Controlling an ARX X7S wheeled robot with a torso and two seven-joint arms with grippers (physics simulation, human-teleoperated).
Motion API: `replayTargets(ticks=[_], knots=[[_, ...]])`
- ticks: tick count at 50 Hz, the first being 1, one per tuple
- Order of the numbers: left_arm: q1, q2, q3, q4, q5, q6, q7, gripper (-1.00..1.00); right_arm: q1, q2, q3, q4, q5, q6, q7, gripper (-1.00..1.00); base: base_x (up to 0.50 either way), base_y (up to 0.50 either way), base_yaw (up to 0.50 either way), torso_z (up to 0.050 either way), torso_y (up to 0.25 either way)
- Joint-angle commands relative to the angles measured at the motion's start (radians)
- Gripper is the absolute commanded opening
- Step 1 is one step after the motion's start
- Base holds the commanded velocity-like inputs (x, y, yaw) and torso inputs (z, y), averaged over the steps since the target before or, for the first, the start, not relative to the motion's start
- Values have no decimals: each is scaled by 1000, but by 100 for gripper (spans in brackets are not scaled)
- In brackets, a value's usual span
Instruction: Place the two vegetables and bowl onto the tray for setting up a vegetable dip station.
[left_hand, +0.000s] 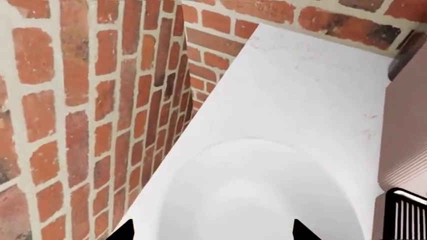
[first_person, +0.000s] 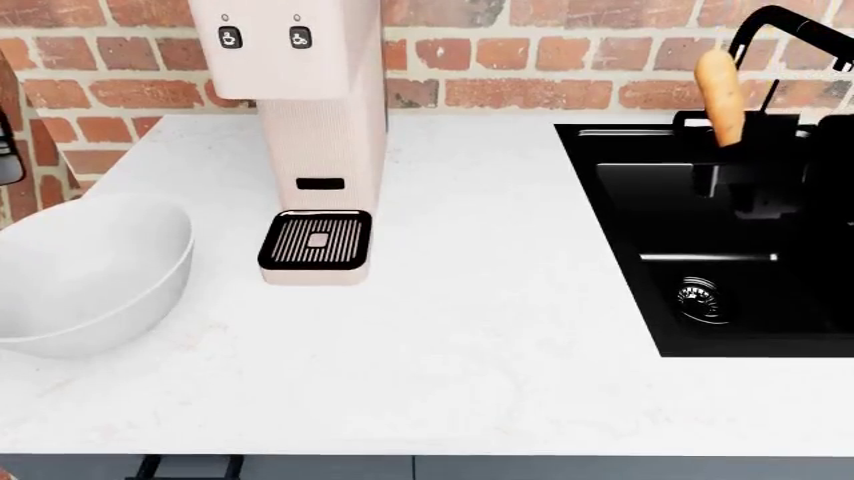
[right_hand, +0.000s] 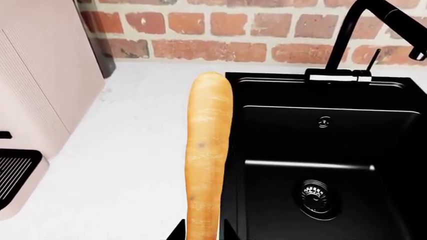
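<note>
The white bowl (first_person: 83, 272) stands on the counter at the left; it also fills the lower part of the left wrist view (left_hand: 260, 195). My left gripper (left_hand: 213, 235) is open above it, its two dark fingertips (left_hand: 124, 231) spread wide and holding nothing. My right gripper (right_hand: 202, 235) is shut on the orange carrot (right_hand: 207, 150) and holds it upright by its lower end above the black sink's left edge. In the head view the carrot (first_person: 721, 95) stands up over the sink. The cucumber and the tray are out of view.
A tall cream coffee machine (first_person: 320, 120) with a black drip grille (first_person: 315, 241) stands on the white counter (first_person: 481, 340) between bowl and sink. The black sink (first_person: 721, 270) with its black tap (first_person: 787, 25) is at the right. A brick wall (first_person: 534, 50) runs behind.
</note>
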Motion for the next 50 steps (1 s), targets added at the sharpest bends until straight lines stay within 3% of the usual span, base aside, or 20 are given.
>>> replayTargets(ticks=[1, 38, 50], knots=[[32, -26, 2, -2, 23, 50, -15, 100, -11, 1, 4, 3, -21, -5, -19, -100, 0, 0, 0, 0, 0], [135, -37, 51, -14, 69, 57, 11, 100, -64, 5, 0, 0, -58, -32, -56, -100, 0, 0, 0, 0, 0], [184, -18, 65, -25, 100, 75, 67, 100, -73, 10, -1, -6, -57, -38, -56, -100, 0, 0, 0, 1, 0]])
